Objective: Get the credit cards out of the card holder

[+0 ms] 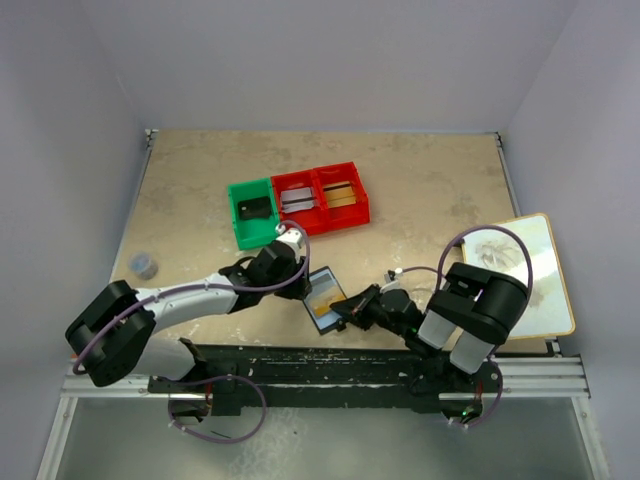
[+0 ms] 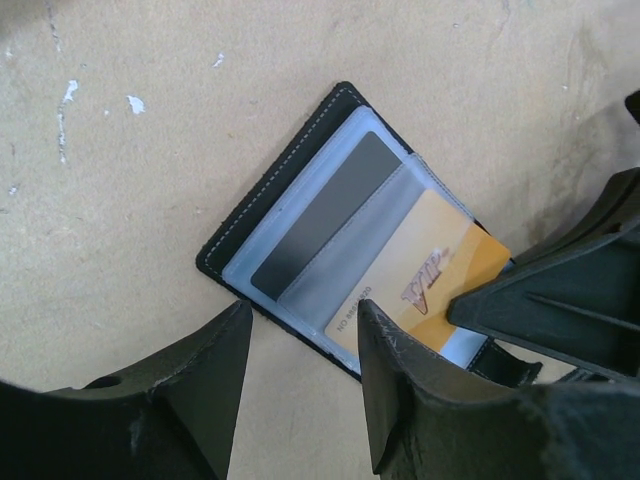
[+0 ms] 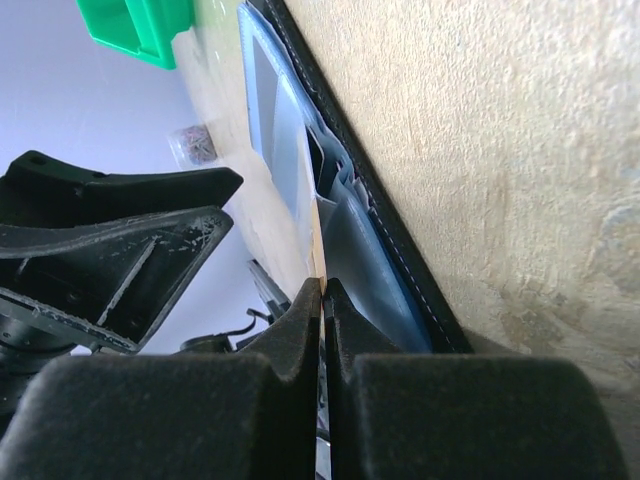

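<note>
The right fingers (image 3: 290, 340) are pinching the gold-orange plastic card (image 2: 440, 280), half inside the black folding card holder (image 2: 290, 170) on the beige worktop (image 2: 120, 200); left fingers (image 2: 200, 380) are hovering spread. Next, I reckon: a straight pull outward.

Gold card (image 2: 450, 270) — one end hidden in card holder (image 2: 270, 190) sleeve; small grey object (image 1: 143, 264) unidentifiable.

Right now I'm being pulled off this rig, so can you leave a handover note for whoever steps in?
Right hand: shut on the gold card, which is partly out of the card holder.
Left hand: open, at the holder's edge.
Holder lies open on the table between both hands.
Done: black card in green bin; silver card, brown card in red bins.
Left: pull the gold card free; a dark card seems still sleeved.
</note>
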You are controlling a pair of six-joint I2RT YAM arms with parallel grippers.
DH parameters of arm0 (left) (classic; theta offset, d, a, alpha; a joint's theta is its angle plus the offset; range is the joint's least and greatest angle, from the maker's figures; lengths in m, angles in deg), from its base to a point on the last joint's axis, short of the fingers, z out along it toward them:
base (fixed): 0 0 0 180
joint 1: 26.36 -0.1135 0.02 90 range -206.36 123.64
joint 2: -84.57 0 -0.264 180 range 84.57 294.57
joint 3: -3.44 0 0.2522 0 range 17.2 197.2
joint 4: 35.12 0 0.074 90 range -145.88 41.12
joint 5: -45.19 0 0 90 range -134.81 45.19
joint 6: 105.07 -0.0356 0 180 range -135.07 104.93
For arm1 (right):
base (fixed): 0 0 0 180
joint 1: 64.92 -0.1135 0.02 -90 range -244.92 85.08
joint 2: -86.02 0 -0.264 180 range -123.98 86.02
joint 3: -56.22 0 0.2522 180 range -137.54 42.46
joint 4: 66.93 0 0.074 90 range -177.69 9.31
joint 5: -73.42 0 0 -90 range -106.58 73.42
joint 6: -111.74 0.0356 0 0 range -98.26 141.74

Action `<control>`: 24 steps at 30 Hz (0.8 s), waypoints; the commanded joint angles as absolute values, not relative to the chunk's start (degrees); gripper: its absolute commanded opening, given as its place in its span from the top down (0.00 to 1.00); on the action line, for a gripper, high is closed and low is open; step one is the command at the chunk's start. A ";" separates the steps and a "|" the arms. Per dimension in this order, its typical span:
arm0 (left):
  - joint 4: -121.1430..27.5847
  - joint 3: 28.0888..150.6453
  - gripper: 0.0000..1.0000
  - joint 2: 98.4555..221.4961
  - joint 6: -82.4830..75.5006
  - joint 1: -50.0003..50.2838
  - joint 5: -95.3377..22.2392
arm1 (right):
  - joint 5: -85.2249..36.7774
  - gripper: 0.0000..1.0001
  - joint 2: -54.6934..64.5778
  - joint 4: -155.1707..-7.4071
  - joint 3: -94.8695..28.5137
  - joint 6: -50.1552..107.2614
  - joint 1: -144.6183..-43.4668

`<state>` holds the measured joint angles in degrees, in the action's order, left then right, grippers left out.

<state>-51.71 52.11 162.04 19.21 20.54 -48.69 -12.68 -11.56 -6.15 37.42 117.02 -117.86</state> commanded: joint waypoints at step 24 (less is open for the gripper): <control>-41.61 54.89 0.65 171.79 20.94 25.47 -41.25 | -10.32 0.93 5.86 -33.43 35.32 112.72 -117.22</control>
<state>-43.19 53.32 170.13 20.33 24.75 -41.59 -12.59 6.54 -32.18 35.71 113.46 -117.69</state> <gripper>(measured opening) 0.373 0.064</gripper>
